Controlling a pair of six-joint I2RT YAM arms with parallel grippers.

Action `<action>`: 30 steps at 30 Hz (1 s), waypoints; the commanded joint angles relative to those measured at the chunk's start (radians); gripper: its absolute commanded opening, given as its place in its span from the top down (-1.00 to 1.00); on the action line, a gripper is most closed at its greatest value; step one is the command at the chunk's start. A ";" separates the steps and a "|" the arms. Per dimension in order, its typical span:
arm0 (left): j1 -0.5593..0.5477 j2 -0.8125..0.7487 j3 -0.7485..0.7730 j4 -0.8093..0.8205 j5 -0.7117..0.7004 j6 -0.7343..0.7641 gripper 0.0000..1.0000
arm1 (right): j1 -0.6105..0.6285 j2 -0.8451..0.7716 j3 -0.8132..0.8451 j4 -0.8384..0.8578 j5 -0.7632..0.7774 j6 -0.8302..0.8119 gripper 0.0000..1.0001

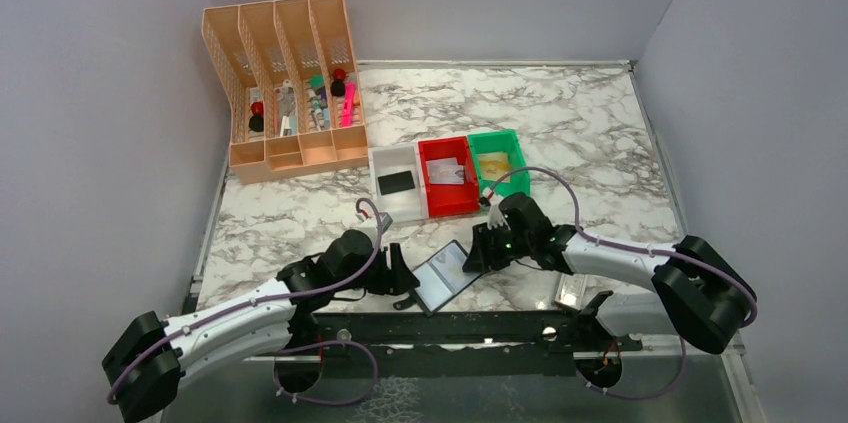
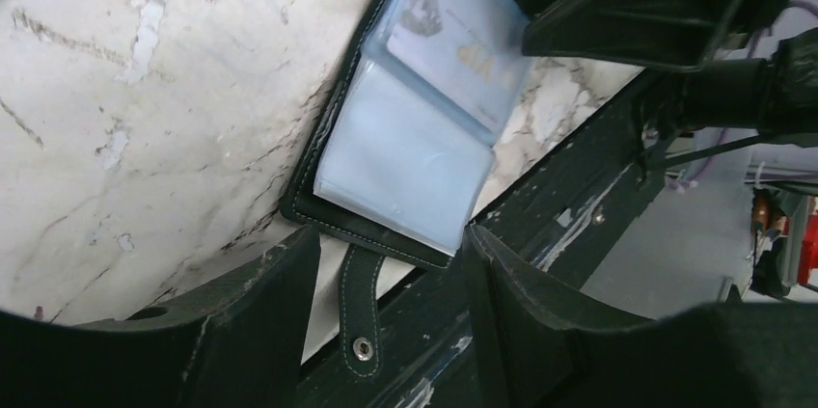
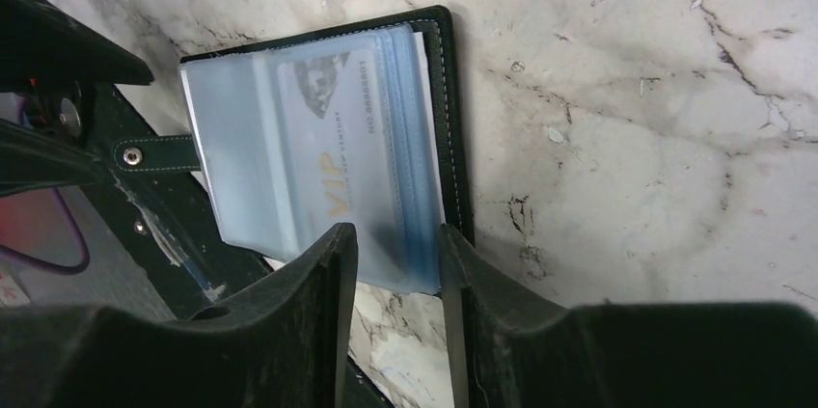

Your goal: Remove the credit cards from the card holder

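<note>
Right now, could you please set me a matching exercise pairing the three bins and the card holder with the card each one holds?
Column one:
1. white bin
2. red bin
3. green bin
4. card holder

Column two:
A. yellowish card
B. VIP card
C. black card
D. pale printed card

Pairs: 1-C, 2-D, 3-A, 4-B.

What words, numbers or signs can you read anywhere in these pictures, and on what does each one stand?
"VIP", gold letters, on the card inside the card holder.
"NEW CENTURY", small print beside it; the words before are blurred.
"NO" and a row of digits along that card's edge; digits too blurred.
Print on the white card in the red bin: too small.
</note>
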 commanded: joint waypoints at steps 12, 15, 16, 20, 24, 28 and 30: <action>-0.077 0.185 0.015 0.065 -0.063 -0.015 0.09 | 0.053 -0.115 -0.094 0.120 -0.247 0.122 0.29; -0.086 0.207 0.023 0.064 -0.098 -0.015 0.18 | 0.055 -0.114 -0.074 0.034 -0.155 0.108 0.23; -0.088 0.210 0.028 0.064 -0.107 -0.014 0.19 | 0.056 -0.112 -0.070 0.020 -0.120 0.106 0.19; -0.091 0.215 0.039 0.063 -0.120 -0.005 0.24 | 0.056 -0.082 -0.043 0.006 -0.049 0.106 0.14; -0.092 0.234 0.053 0.041 -0.128 0.010 0.32 | 0.055 -0.051 0.000 -0.047 0.065 0.083 0.14; -0.092 0.245 0.051 0.039 -0.131 0.011 0.34 | 0.055 -0.027 0.024 -0.058 0.062 0.054 0.13; -0.094 0.248 0.054 0.039 -0.133 0.013 0.36 | 0.056 -0.003 0.027 -0.044 0.021 0.055 0.15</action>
